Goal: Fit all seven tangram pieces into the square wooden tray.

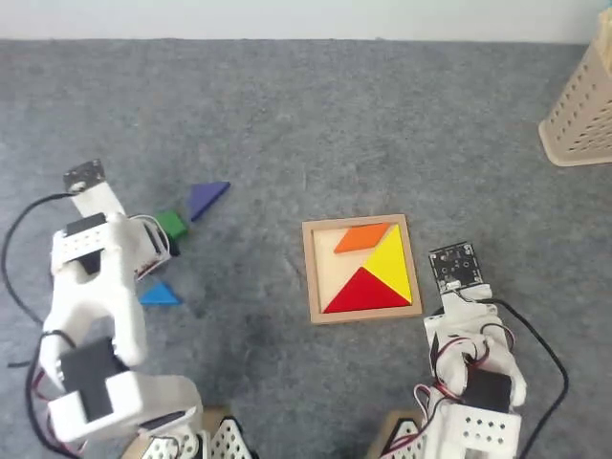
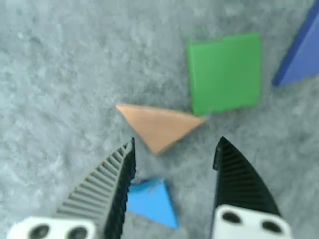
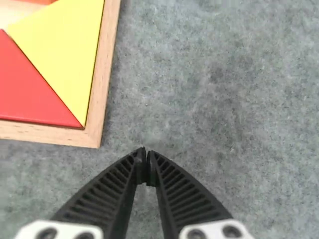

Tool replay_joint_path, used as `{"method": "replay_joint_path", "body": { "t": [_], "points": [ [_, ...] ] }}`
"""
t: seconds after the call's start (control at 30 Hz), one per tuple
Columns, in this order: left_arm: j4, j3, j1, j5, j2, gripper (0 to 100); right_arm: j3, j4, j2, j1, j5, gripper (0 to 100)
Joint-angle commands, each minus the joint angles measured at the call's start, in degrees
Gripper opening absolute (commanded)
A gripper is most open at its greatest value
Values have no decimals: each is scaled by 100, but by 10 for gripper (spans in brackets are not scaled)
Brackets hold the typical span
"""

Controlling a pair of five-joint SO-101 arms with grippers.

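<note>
The square wooden tray (image 1: 310,273) lies on the grey tabletop (image 1: 287,124) and holds three pieces: one orange parallelogram (image 1: 363,237), one yellow triangle (image 1: 392,266) and one red triangle (image 1: 365,292). Four pieces lie loose, well apart from it on the left arm's side: one purple triangle (image 1: 206,198), one green square (image 1: 172,224), one light blue triangle (image 1: 159,295) and one tan triangle (image 2: 159,127). The left hand (image 2: 176,144) is released, its two fingers spread above the tan triangle, with the light blue triangle near one finger. The right hand (image 3: 145,154) is clenched on nothing, over bare tabletop just beside the tray's corner. One cream basket (image 1: 579,105) stands at the far edge.
</note>
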Motion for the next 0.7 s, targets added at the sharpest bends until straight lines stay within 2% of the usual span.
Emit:
{"method": "replay_joint_path", "body": {
  "t": [0.0, 0.27, 0.33, 0.43, 0.57, 0.67],
  "points": [
    [-211, -84, 123, 97, -26, 246, 114, -31, 4, -40, 105, 8],
    [-404, -48, 141, 62, -26, 246, 114, -31, 4, -40, 114, 8],
    [-413, -75, 0, -299, -79, 246, 114, -31, 4, -31, 114, 8],
    [-404, -145, -299, -1723, -141, 246, 114, -31, 4, -31, 114, 8],
    [-343, -479, -448, -4237, -308, 230, 114, -22, 4, -31, 114, 8],
    [44, -989, -475, -6048, -193, 192, 114, -22, 4, -40, 123, 8]
  ]
}}
